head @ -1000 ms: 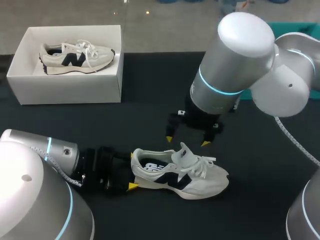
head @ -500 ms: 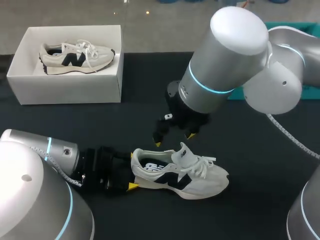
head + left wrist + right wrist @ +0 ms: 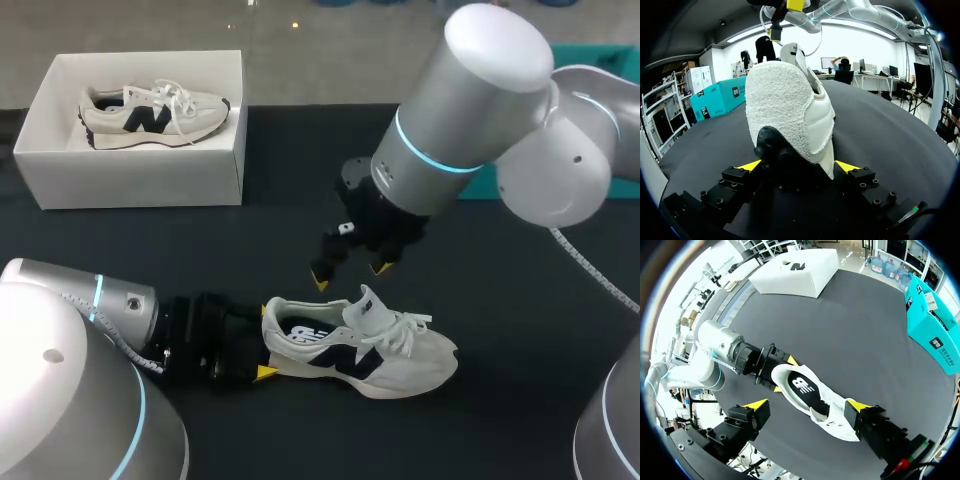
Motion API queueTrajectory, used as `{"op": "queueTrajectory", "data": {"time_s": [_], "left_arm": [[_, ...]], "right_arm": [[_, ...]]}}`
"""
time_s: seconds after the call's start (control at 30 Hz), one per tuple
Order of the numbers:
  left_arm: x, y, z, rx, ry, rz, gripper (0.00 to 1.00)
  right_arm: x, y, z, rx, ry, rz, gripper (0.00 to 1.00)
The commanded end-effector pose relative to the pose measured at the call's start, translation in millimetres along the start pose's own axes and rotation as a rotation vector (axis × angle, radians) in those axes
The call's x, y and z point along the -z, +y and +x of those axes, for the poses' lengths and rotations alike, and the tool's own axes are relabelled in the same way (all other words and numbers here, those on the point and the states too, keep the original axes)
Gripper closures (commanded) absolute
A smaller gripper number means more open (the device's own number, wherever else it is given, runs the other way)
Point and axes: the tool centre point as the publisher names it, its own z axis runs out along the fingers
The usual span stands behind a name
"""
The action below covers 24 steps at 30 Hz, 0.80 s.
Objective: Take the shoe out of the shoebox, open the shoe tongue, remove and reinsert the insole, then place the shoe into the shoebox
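A white sneaker (image 3: 385,350) with a dark side logo lies on the black table, toe to the right. Its tongue stands up, and a black insole (image 3: 802,386) shows inside. My left gripper (image 3: 264,348) is shut on the shoe's heel (image 3: 790,105), one yellow fingertip (image 3: 749,165) on each side of it. My right gripper (image 3: 350,276) hangs open a little above the shoe's opening, touching nothing. In the right wrist view the sneaker (image 3: 832,415) lies below and between that open gripper's (image 3: 807,405) fingers. The white shoebox (image 3: 130,180) stands at the far left and holds a second matching sneaker (image 3: 155,112).
A teal carton (image 3: 932,330) lies on the table at the right, behind my right arm. The shoebox (image 3: 795,272) is well apart from both grippers. Bare black tabletop (image 3: 300,220) lies between the box and the shoe.
My right gripper has swung left and turned, from over the laces to above the shoe's opening. The left arm and the shoe have stayed still.
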Motion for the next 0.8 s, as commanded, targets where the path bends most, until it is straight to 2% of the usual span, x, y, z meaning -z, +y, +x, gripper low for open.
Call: {"op": "queueTrajectory", "data": {"time_s": [0.03,0.27,0.4,0.57,0.7,0.77,0.8], "left_arm": [[-2,2,1.3,0.0,0.001,-0.004,1.0],[-2,2,1.3,0.0,0.001,-0.004,1.0],[-2,2,1.3,0.0,0.001,-0.004,1.0],[-2,2,1.3,0.0,0.001,-0.004,1.0],[-2,2,1.3,0.0,0.001,-0.004,1.0],[-2,2,1.3,0.0,0.001,-0.004,1.0],[-2,2,1.3,0.0,0.001,-0.004,1.0]], "right_arm": [[-1,-1.6,-0.9,-0.001,0.003,-0.003,0.0],[-2,0.9,-0.5,0.03,0.001,0.011,0.0],[-3,12.6,1.9,0.264,0.032,0.044,0.0],[-4,19.9,8.2,0.523,0.123,0.082,0.0],[-6,20.7,17.0,0.726,0.188,0.091,0.0],[-7,18.2,26.2,0.889,0.179,0.105,0.0],[-7,16.0,29.1,0.911,0.16,0.123,0.0]]}}
